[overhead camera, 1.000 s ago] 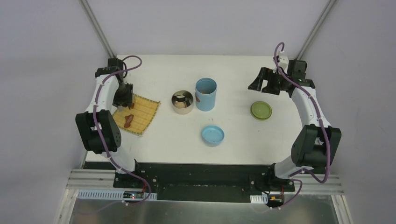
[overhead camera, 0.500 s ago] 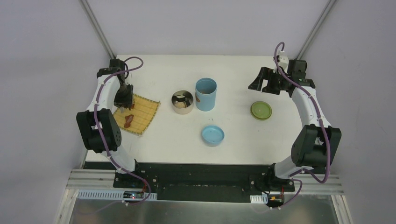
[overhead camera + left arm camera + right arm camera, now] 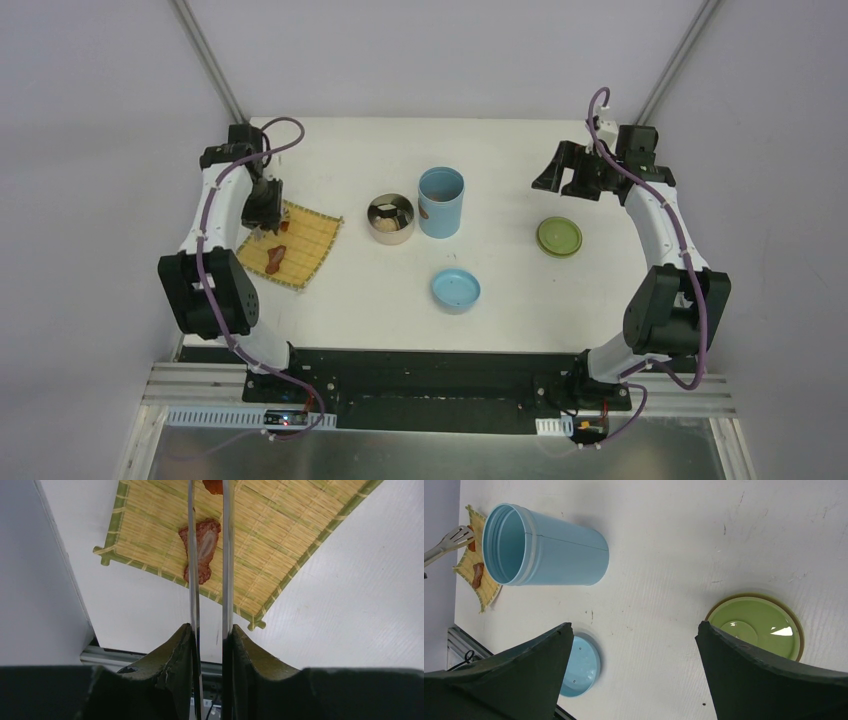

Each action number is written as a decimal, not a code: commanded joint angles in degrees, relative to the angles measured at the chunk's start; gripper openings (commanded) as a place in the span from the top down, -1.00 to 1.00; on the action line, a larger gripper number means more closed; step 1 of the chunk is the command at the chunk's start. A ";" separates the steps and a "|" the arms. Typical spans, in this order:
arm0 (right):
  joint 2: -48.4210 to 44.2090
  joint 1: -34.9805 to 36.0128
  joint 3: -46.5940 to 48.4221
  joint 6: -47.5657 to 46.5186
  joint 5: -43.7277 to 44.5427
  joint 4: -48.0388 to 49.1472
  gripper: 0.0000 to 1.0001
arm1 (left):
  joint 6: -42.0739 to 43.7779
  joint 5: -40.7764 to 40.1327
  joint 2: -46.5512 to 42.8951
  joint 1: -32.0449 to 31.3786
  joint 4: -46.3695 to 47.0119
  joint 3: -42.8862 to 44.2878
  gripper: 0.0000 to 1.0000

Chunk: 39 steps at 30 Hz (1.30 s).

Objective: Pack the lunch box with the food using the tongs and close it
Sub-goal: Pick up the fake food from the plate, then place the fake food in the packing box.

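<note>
The left gripper [image 3: 207, 642] was clenched on the tongs [image 3: 227, 555], one dark finger pressed against the outside of each thin silver arm. The two arms ran close together out over the bamboo mat [image 3: 300, 540] at the left side of the table [image 3: 500, 150]. In the left wrist view a reddish-brown piece [image 3: 202, 545] of food with a pale centre lay flat on the mat between the arms; an orange-red piece [image 3: 214, 485] showed at the top edge, where the tips ran out of view; whether the tips touched either piece could not be told.

The right gripper [image 3: 635, 627] hung over the far right of the table, its fingers spread wide with nothing between them.

The steel bowl [image 3: 391, 218] stood uncovered near the middle, just beside the taller blue cylinder [image 3: 441, 201], which stood upright and uncovered. Something dark and pale showed in the bowl, too small to tell food from reflection; the part of the cylinder's inside seen from the right wrist was plain blue.

The blue lid [image 3: 456, 290] lay on the table nearer the arms' bases, apart from the cylinder; the green lid [image 3: 559, 237] lay to the right, well apart from the bowl.
</note>
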 commanded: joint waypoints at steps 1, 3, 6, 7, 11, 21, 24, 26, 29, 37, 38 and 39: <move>-0.40 -0.08 1.66 0.18 -0.37 -0.17 -0.96 | 2.47 2.15 -6.22 -2.04 -2.71 2.91 0.62; -0.30 -0.01 1.52 0.17 -0.69 -0.18 -0.96 | 4.04 2.43 -8.00 -4.78 -2.55 3.39 0.63; -0.29 0.01 1.54 0.33 -0.88 -0.13 -0.96 | 7.32 4.55 -11.00 -11.03 -1.17 4.97 0.63; -0.29 0.01 1.65 0.37 -1.00 -0.10 -0.96 | 8.58 6.18 -12.17 -13.46 -0.47 5.89 0.63; -0.35 0.01 1.59 0.72 -1.29 0.08 -0.96 | 12.12 8.70 -13.58 -22.97 1.20 10.22 0.63; -1.32 0.08 1.25 1.06 -1.73 0.46 -0.96 | 15.21 10.44 -5.81 -38.38 2.04 21.92 0.61; -1.79 0.10 0.98 1.43 -1.69 0.71 -0.96 | 14.81 7.81 -2.04 -40.57 2.50 25.61 0.61; -2.03 0.10 0.75 1.17 -1.55 0.67 -0.96 | 13.80 7.37 0.09 -41.43 2.13 27.71 0.60; -2.68 0.11 0.60 0.70 -1.21 0.53 -0.96 | 13.17 6.27 2.28 -42.38 1.03 28.81 0.59; -3.08 0.09 -0.07 1.18 -1.31 1.72 -0.96 | 13.96 4.55 3.81 -42.42 0.55 25.95 0.23; -2.98 0.10 -0.06 1.24 -1.48 1.72 -0.96 | 13.98 4.73 3.90 -42.42 0.25 25.99 0.18; -2.83 0.10 0.03 1.22 -1.59 1.55 -0.96 | 14.09 4.96 3.84 -42.43 0.22 26.05 0.14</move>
